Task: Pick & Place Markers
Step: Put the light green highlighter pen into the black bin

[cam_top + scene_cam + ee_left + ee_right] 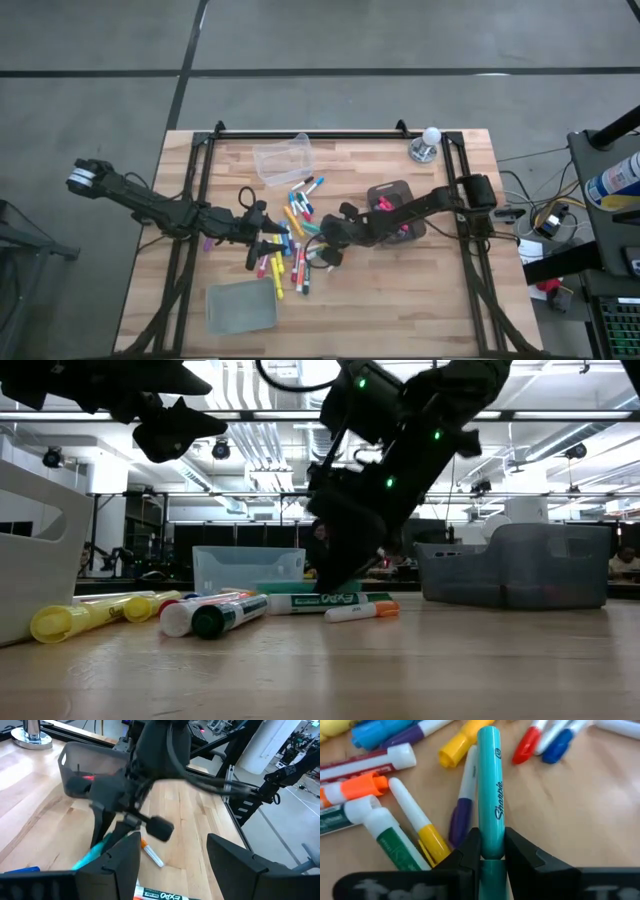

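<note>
A wooden surface (400,290) seen from above, with two dark arms reaching toward its middle. A scatter of markers (285,255) in mixed colours lies there, between the arms. The right end effector (492,851) is down at the right edge of the scatter, its two fingers (470,847) pressed against either side of a teal marker (490,785), which it grips near one end; the marker's length points away from the wrist, over the other pens. Just beside it lie a purple-capped marker (461,815), a yellow-capped one (432,840) and a green one (395,842). The left end effector (172,855) hovers above the scatter's left side with its fingers (122,857) spread wide and nothing between them. A grey bin (392,203) with pink and red markers inside sits under the right arm. A clear bin (282,158) stands toward the far edge, and another grey bin stands near the front edge.
</note>
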Controlling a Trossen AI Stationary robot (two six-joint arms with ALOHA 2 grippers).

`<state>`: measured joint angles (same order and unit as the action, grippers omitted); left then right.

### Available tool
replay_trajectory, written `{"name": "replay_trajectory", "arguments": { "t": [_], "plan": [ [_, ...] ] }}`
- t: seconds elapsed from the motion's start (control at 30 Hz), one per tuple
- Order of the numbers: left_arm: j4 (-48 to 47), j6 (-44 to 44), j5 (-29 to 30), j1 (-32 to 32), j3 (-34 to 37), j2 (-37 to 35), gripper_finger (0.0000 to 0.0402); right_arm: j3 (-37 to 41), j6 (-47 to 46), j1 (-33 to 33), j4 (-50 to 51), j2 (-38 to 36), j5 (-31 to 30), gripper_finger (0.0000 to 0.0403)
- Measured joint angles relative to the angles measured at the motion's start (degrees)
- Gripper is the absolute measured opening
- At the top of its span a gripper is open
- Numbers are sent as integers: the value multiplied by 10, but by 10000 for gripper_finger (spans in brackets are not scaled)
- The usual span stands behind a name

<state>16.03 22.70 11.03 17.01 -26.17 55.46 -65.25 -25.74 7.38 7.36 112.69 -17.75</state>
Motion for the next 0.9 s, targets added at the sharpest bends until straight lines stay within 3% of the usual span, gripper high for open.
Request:
{"name": "replay_trajectory", "arguments": {
  "t": [0.17,0.33,0.63,0.9],
  "plan": [
    [0,0,0,0,1,0,220,0,-17,11,38,-39,-6,56],
    [3,0,0,0,2,0,220,2,-29,33,76,-81,-57,56],
    [4,-1,0,0,3,0,220,5,-124,96,226,-172,-212,56],
    [4,-1,0,0,3,0,220,30,-284,152,377,-241,-319,56]
  ]
}}
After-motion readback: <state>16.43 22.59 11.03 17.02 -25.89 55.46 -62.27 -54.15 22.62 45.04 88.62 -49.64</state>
